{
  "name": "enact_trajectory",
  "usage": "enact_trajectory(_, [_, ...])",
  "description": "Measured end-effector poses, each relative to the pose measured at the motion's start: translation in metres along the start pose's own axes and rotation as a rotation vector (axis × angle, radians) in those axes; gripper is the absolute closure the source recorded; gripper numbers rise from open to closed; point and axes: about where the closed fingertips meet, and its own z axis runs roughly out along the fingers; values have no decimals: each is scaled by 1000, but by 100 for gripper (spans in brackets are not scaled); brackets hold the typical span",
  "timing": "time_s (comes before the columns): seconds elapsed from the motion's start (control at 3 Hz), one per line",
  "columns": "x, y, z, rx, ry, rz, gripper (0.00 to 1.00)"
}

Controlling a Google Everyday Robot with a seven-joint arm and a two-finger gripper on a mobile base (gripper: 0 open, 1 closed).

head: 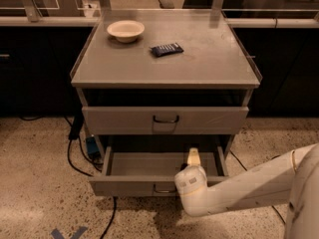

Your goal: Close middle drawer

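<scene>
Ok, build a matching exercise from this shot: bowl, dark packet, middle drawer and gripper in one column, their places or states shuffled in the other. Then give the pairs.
Things:
1. bowl
2. dark packet
3. middle drawer
4. gripper

Places or states:
A. pulled out, open
B. at the open drawer's front edge, right of centre
C. back left of the cabinet top
D. near the middle of the cabinet top

Pairs: 1-C, 2-D, 3-A, 4-B.
</scene>
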Motion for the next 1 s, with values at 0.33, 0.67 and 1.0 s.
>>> enact_trajectory(0.33, [17, -14, -8, -65, 43, -59, 0])
enact_trajectory(0.67, [41, -2, -21, -206, 55, -120, 0])
enact_trajectory(1.0, [41, -3, -21, -203, 55, -120, 0])
